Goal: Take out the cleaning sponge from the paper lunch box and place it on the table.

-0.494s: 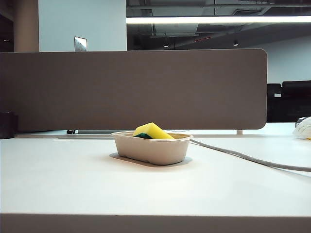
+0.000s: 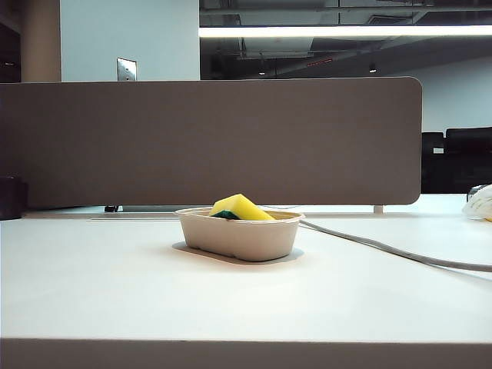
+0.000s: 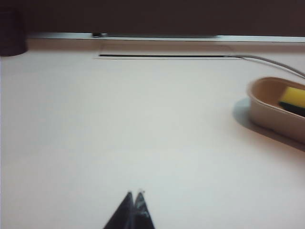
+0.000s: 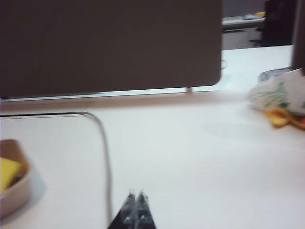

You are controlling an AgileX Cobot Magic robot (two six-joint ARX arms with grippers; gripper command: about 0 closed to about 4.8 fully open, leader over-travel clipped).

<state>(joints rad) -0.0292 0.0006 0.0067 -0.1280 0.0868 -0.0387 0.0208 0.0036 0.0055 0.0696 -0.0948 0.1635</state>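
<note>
The off-white paper lunch box (image 2: 240,234) stands in the middle of the white table (image 2: 115,284). The yellow cleaning sponge (image 2: 241,207) leans tilted inside it, with its dark green layer showing low on one side. Neither arm appears in the exterior view. My left gripper (image 3: 134,194) is shut and empty above bare table, well away from the lunch box (image 3: 267,107) and the sponge (image 3: 292,98). The right gripper (image 4: 136,194) is likewise shut with nothing in it, and the lunch box (image 4: 14,188) with the sponge (image 4: 8,172) lies off to one side of it.
A grey-brown partition panel (image 2: 215,142) stands upright behind the box. A grey cable (image 2: 384,247) runs from the box area towards the right edge. A crumpled wrapper (image 2: 480,204) lies at the far right and a dark object (image 2: 11,197) at the far left.
</note>
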